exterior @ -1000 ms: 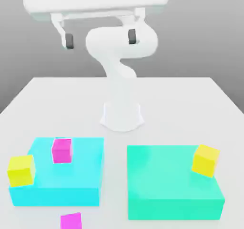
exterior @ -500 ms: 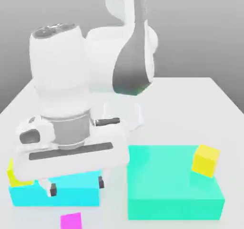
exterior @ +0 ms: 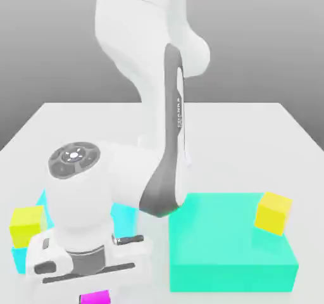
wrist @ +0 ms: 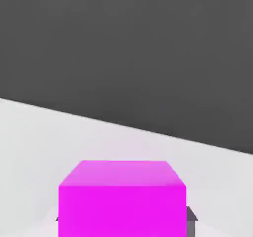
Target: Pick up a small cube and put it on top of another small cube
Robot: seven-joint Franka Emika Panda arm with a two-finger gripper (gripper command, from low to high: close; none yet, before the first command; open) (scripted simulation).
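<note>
A small magenta cube [exterior: 95, 297] lies on the white table at the front edge of the exterior view, directly under my lowered hand [exterior: 88, 261]. In the hand view the same cube [wrist: 122, 191] sits close in front. My gripper [wrist: 123, 217] is shut on it, with a dark fingertip [wrist: 190, 215] pressed against each side. The other small cube is hidden behind my arm.
A cyan flat block [exterior: 126, 218] lies behind my hand, with a yellow cube [exterior: 26, 225] at its edge on the exterior view's left. A teal flat block [exterior: 228, 246] on the exterior view's right carries another yellow cube [exterior: 273, 212]. The arm's base stands mid-table.
The arm swung down from high above the table to the front magenta cube, covering the cyan block and the cube on it. The fingers went from wide open to shut on the cube.
</note>
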